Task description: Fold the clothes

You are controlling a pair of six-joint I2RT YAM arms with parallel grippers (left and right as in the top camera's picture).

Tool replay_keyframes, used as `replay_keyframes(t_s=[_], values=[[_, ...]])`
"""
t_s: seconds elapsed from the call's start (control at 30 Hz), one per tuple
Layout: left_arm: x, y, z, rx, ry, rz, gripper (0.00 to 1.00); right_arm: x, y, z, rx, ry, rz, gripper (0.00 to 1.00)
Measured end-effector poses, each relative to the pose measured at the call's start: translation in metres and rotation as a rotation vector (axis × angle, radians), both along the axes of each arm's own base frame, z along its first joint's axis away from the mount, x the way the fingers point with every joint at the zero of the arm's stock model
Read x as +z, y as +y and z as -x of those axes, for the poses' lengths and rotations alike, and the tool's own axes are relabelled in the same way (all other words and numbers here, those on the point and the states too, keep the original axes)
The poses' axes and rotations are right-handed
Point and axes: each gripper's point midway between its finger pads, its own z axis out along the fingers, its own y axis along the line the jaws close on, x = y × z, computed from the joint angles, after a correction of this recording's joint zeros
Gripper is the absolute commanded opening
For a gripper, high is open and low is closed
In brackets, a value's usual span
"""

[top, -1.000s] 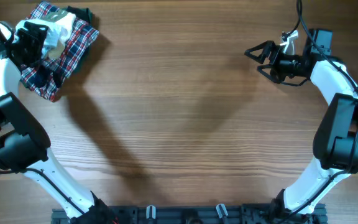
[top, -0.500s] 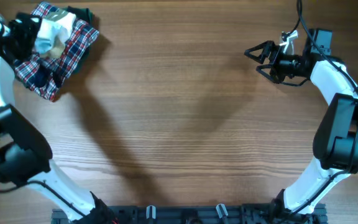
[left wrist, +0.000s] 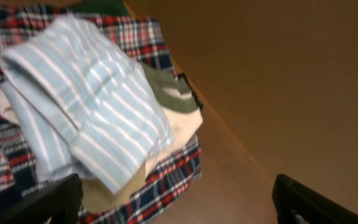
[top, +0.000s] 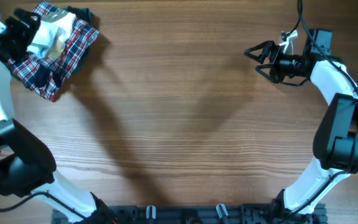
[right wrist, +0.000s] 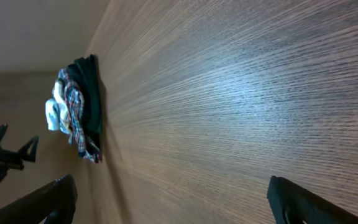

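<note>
Moved since a second ago: left gripper [top: 18,28] has risen higher above the pile; the striped cloth it was covering is now in plain sight. The right arm has not shifted.
Left gripper, opening: spread wide. In the left wrist view one finger [left wrist: 45,199] sits in the lower-left corner and the other in the lower-right corner.
Left gripper, load: nothing between the fingers. It hangs above the pile, and no contact with the cloth shows.
Clothes [left wrist: 86,99]: pale blue-and-white striped garment, folded into a thick bundle and released. It lies on top of the pile at the far-left end of the table.
Under it: a beige-cream garment [left wrist: 182,127] sticks out at the bundle's right edge, with an olive-green piece [left wrist: 166,87] on top of it.
Beneath these: a red, navy and white plaid garment [top: 61,59], crumpled and spreading past the others on all sides.
Under the plaid garment: a dark green cloth [top: 79,12] at the far edge.
Table [top: 185,124]: brown wood grain, with arm shadows across the middle.
Right gripper [top: 255,60]: on the far-right side, pointing left, well apart from the pile.
Right gripper, opening: fingers splayed, tips in the lower corners of the right wrist view.
Right gripper, load: empty, touching nothing.
</note>
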Motion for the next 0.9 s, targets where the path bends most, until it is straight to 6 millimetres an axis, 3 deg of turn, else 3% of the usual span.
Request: replay_keyframes(t_s=[0.07,0.17,0.27,0.4,0.47,0.53,0.73,0.8,0.9], values=[[0.007,-0.012,0.002,-0.049,-0.005,-0.044,0.99,0.001,0.0,-0.001,-0.004,-0.004,0.0,0.99],[0.051,-0.043,0.011,-0.135,-0.067,-0.134,1.0,0.015,-0.009,0.0,-0.055,-0.002,0.062,0.99],[0.103,-0.076,0.045,-0.206,-0.116,-0.205,0.99,0.05,-0.023,0.009,-0.133,-0.024,0.172,1.0],[0.148,-0.11,0.09,-0.314,-0.172,-0.332,0.99,0.106,-0.04,0.033,-0.228,-0.087,0.303,1.0],[0.157,-0.13,0.107,-0.378,-0.18,-0.367,0.99,0.125,-0.046,0.05,-0.271,-0.097,0.358,0.99],[0.165,-0.166,0.124,-0.482,-0.198,-0.403,0.99,0.138,-0.053,0.067,-0.31,-0.091,0.411,1.0],[0.189,-0.289,0.179,-0.812,-0.323,-0.51,0.99,0.172,-0.059,0.126,-0.359,-0.093,0.514,0.98],[0.187,-0.308,0.187,-0.848,-0.328,-0.542,1.0,0.172,-0.06,0.15,-0.357,-0.054,0.551,0.98],[0.165,-0.339,0.195,-0.888,-0.295,-0.597,1.0,0.19,-0.064,0.18,-0.391,-0.095,0.612,1.0]])
